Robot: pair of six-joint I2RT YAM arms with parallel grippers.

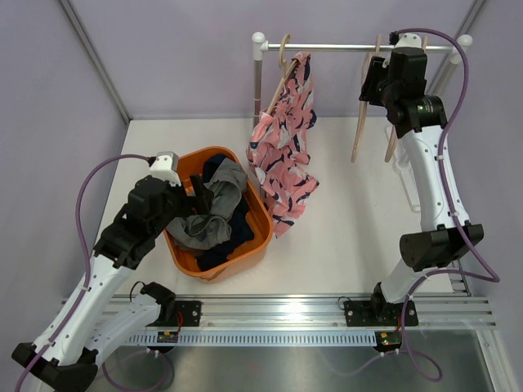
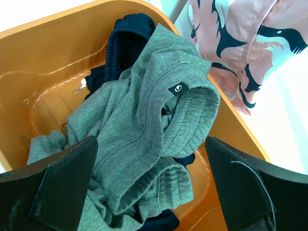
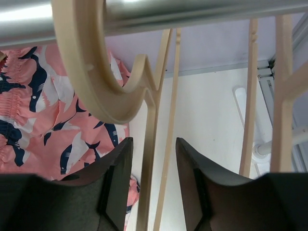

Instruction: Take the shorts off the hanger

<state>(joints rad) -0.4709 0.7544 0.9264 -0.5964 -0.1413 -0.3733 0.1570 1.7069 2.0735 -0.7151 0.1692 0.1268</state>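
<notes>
The pink shorts (image 1: 282, 155) with dark-blue and white pattern hang from a wooden hanger (image 1: 282, 69) at the left end of the rail (image 1: 343, 47). They also show in the left wrist view (image 2: 245, 43) and the right wrist view (image 3: 43, 110). The grey shorts (image 1: 211, 214) and navy shorts (image 1: 237, 229) lie in the orange basket (image 1: 184, 163). My left gripper (image 1: 200, 192) is open and empty just above the grey shorts (image 2: 144, 120). My right gripper (image 1: 372, 82) is open at the rail, its jaws either side of an empty hanger (image 3: 96, 72).
A second empty wooden hanger (image 1: 392, 139) hangs on the rail right of the first (image 1: 359, 131). The rack's post (image 1: 258, 73) stands behind the basket. Purple walls close the back and sides. The arms' mounting rail (image 1: 310, 314) runs along the near edge.
</notes>
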